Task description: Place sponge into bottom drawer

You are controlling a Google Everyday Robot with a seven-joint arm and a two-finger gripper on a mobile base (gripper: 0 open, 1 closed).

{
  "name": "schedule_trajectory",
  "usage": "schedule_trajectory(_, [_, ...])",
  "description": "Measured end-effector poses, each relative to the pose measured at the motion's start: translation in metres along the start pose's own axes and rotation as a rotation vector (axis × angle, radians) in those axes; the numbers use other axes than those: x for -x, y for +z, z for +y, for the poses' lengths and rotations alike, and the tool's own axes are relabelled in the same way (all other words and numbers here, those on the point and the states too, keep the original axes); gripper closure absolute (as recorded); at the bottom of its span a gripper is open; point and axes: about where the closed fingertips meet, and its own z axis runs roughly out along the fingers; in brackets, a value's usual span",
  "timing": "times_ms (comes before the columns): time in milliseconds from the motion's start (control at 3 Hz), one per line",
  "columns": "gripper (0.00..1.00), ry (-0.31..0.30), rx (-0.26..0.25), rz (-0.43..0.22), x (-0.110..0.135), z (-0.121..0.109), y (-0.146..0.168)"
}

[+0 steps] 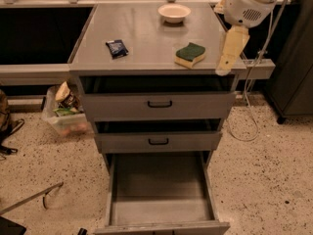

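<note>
While your gripper [224, 65] hangs off the right front corner of the cabinet top [142, 35], it carries nothing, and you cannot tell whether it is spread or pressed together: only one pale, tapering shape shows, pointing down and a little to the left. Its tip overlaps the right edge of the top, just right of the sponge [190, 55] and apart from it. Above it sits the round white housing of your arm [250, 3], at the upper right of the view.

You will find the sponge lying flat on the cabinet top near the front right, green side up with the yellow foam showing along its front edge. Behind it, near the back edge, stands a small pale bowl [174, 12]. Well to the left of the sponge lies a dark blue packet [117, 48].

Below the top, the upper drawer [159, 104] and the middle drawer [159, 141] each show a black handle; both stand slightly out, with a dark gap above each front. The bottom drawer [161, 180] is pulled far out toward you, its flat grey floor bare and its front lip at the lower edge of the view.

To the left of the cabinet a clear plastic bin [66, 114] with mixed contents sits on the speckled floor [264, 180]. To the right a pale cable [248, 111] loops down to the floor.
</note>
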Motion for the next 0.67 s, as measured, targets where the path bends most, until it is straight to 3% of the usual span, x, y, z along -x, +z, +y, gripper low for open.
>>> schedule_trajectory(333, [0.00,-0.058,-0.002,-0.035,0.0205,-0.0304,0.0208])
schedule_trajectory(667, [0.00,-0.064,-0.007,-0.030,0.0203,-0.0326,0.0226])
